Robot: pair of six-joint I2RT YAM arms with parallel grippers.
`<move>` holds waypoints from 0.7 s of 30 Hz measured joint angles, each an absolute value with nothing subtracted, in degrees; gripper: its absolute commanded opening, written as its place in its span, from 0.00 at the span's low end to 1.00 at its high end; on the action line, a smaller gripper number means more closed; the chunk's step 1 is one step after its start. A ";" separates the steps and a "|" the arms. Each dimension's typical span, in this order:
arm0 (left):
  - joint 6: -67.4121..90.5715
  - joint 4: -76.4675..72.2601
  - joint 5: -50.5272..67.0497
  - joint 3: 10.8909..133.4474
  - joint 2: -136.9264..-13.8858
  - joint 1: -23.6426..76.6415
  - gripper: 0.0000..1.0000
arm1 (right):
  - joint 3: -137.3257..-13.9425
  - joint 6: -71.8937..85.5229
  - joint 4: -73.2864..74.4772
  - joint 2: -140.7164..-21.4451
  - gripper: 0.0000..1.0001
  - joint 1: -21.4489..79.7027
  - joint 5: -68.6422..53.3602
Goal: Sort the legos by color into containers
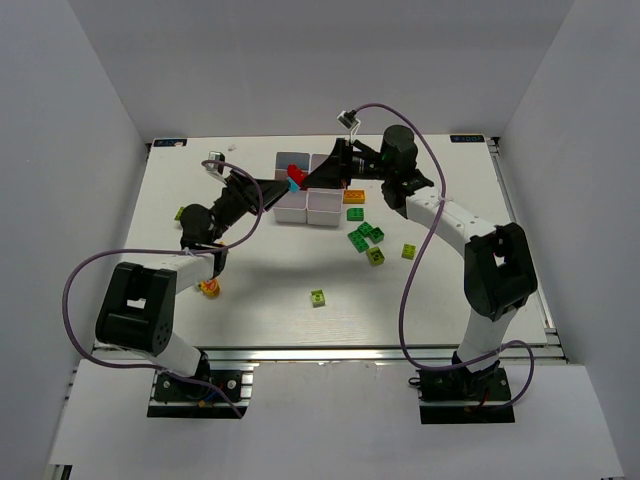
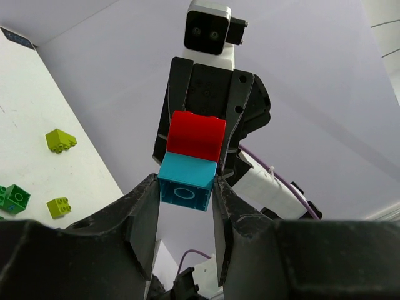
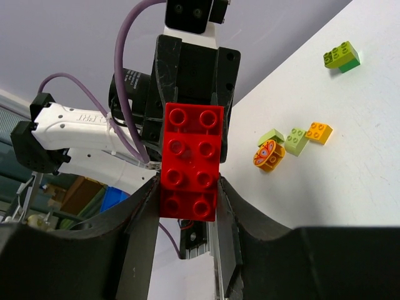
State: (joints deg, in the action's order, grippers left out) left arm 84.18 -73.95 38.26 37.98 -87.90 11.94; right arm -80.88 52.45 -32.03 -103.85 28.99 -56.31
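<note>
- Top external view: the two arms meet above the tray (image 1: 322, 210), which sits near the far edge of the table (image 1: 250, 310), about midway along it.
- The left gripper (image 1: 284, 185) and the right gripper (image 1: 308, 180) point at each other. A red brick (image 1: 295, 178) is between their tips, over the left part of the tray.
- An orange brick (image 1: 354, 196) lies just right of the tray. Dark green bricks (image 1: 361, 236) cluster toward the near edge from it, with a lime brick (image 1: 376, 256) beside them. A lone lime brick (image 1: 318, 297) lies closer to the near edge.
- Left wrist view: the left gripper (image 2: 185, 209) is narrowed, and its fingers (image 2: 140, 219) press both sides of a light-blue brick (image 2: 185, 187). The brick's hollow underside faces the camera.
- The red brick (image 2: 197, 136) sits directly against the far end of the light-blue brick, and the pair is held clear of the table. The black body of the right gripper stands behind the red brick.
- Right wrist view: the right gripper (image 3: 187, 206) is narrowed on the red brick (image 3: 190, 161), with its fingers on the long sides near the lower end.
- Eight studs in two columns face the camera. The light-blue brick is hidden here.
- On the table to the right lie a lime-on-green stack (image 3: 342, 56), a small orange brick (image 3: 319, 131) and a round orange piece (image 3: 269, 156).
</note>
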 measured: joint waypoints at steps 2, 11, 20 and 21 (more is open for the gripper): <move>84.33 -74.17 38.30 37.98 -87.90 11.94 0.07 | -80.88 52.42 -32.08 -103.85 0.00 28.91 -56.31; 83.90 -74.61 38.52 36.10 -87.15 11.70 0.02 | -80.88 51.68 -30.81 -103.85 0.00 28.23 -57.78; 82.28 -70.00 40.80 34.46 -81.87 5.21 0.01 | -81.01 47.35 -29.50 -103.85 0.00 24.86 -57.32; 82.06 -69.45 40.93 34.46 -81.10 4.36 0.01 | -81.01 46.92 -29.32 -103.85 0.00 24.18 -57.06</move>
